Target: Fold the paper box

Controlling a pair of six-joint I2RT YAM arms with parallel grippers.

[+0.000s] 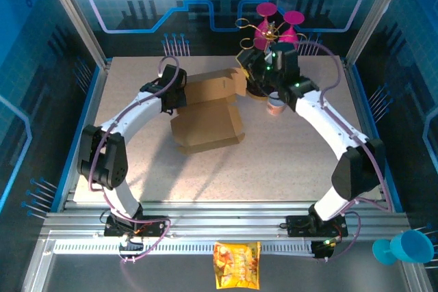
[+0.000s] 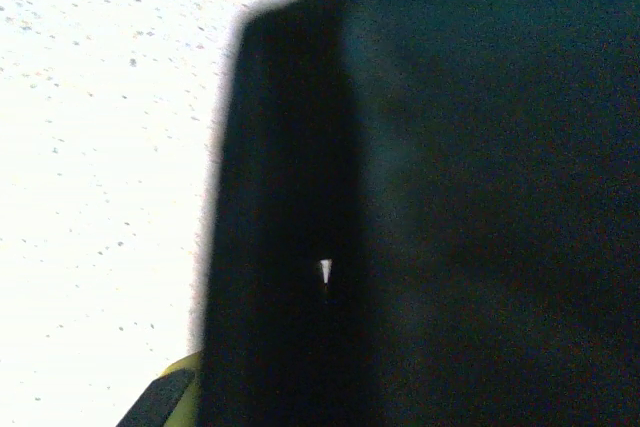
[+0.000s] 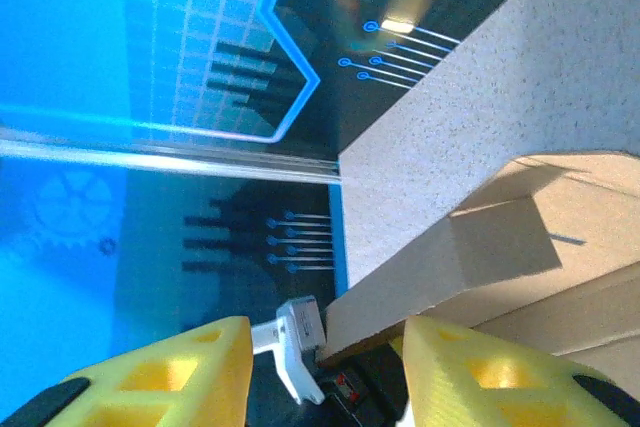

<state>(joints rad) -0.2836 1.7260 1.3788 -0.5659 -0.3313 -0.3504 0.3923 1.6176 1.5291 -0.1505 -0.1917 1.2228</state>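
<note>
White arms (image 1: pixel 137 111) — right tool (image 3: pixel 325 335) (yellow fingers (image 3: pixel 160 377))

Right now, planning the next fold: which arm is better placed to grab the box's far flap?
Right, probably: right end effector is open at a flap edge of the paper box; left end effector is shut at its left side.

Near table (image 1: pixel 205 176) open; paper box (image 1: pixel 209 124) blocks centre.

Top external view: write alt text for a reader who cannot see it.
A partly folded brown paper box lies on the speckled table. The left gripper meets its left edge, and the right gripper its far right corner. A yellow-orange snack bag lies in front of the table's near edge.
</note>
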